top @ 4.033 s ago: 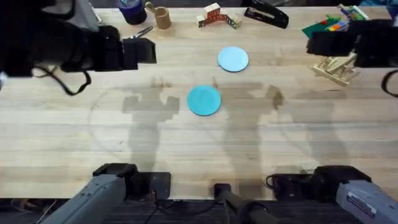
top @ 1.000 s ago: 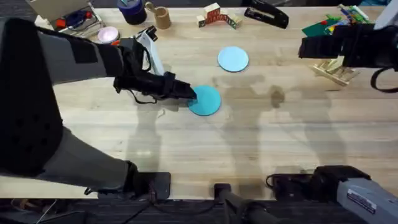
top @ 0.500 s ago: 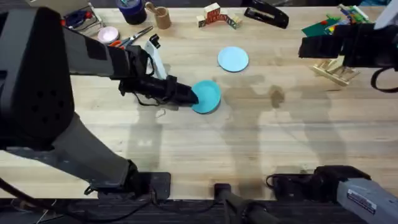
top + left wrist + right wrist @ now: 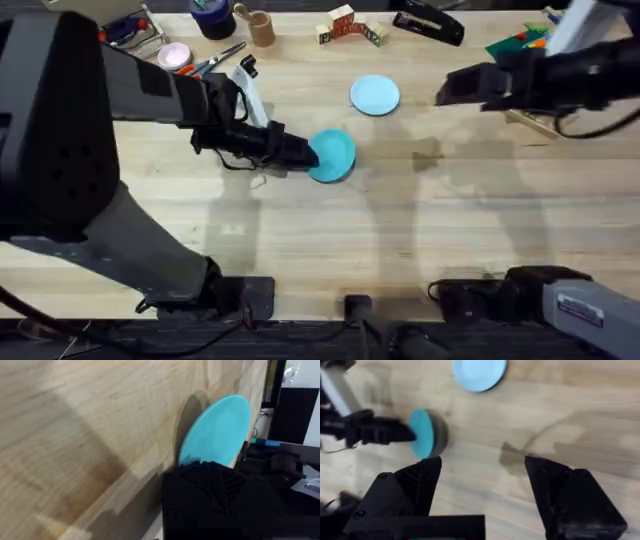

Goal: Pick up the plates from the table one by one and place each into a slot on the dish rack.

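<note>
Plates: two. Teal plate (image 4: 333,156) mid-surface, tilted up on edge, pinched at its left rim by left gripper (image 4: 306,154) jaws. Light blue plate (image 4: 375,95) flat on surface (image 4: 400,230), farther back. Right gripper (image 4: 482,477) jaws spread, holding nothing, above surface. One dish rack (image 4: 535,122) at right edge, mostly hidden behind right arm.

The large light wood butcher-block table (image 4: 330,235) is carrying a pale light blue round plate (image 4: 375,95) lying flat toward its far side. Along the far edge are sitting a small pink round dish (image 4: 175,55), a tan cylindrical cup (image 4: 262,28) and small wooden blocks (image 4: 348,25).
</note>
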Available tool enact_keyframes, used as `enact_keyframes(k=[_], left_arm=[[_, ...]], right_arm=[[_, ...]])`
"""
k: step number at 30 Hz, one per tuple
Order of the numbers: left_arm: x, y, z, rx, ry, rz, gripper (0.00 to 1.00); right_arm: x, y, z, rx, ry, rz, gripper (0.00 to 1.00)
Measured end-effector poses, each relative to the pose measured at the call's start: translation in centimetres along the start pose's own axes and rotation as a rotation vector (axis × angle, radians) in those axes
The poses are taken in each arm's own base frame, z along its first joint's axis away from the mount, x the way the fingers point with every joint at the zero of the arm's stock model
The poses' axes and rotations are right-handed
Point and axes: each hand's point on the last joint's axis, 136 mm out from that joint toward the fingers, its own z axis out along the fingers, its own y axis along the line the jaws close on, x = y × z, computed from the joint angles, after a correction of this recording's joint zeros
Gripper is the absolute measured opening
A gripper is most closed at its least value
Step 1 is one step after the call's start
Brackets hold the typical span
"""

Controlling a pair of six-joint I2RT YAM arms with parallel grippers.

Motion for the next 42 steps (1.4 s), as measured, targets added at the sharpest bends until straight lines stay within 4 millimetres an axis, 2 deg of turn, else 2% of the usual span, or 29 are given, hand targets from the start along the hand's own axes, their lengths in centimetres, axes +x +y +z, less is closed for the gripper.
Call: enact_keyframes(k=[8, 18, 23, 32, 33, 42], left_arm=[[0.0, 0.0, 0.0, 0.000, 0.000, 0.000, 0.043], [0.0, 0.0, 0.0, 0.000, 0.000, 0.000, 0.043], [0.0, 0.0, 0.0, 0.000, 0.000, 0.000, 0.043], [0.0, 0.0, 0.0, 0.000, 0.000, -0.003, 0.042], [0.0, 0.0, 0.0, 0.000, 0.000, -0.003, 0.042], [0.0, 0.0, 0.0, 0.000, 0.000, -0.003, 0.042]], right_arm=[[0.6, 1.7, 4.9, -0.171, 0.148, 0.038, 0.996], [1.2, 5.8, 10.8, -0.304, 0.234, -0.064, 0.995], [2.4, 7.6, 13.2, -0.360, 0.291, -0.077, 0.995], [5.1, 9.8, 15.5, -0.398, 0.400, -0.068, 0.995], [5.5, 10.6, 15.8, -0.408, 0.412, -0.081, 0.995], [5.3, 13.1, 16.5, -0.450, 0.375, -0.131, 0.993]])
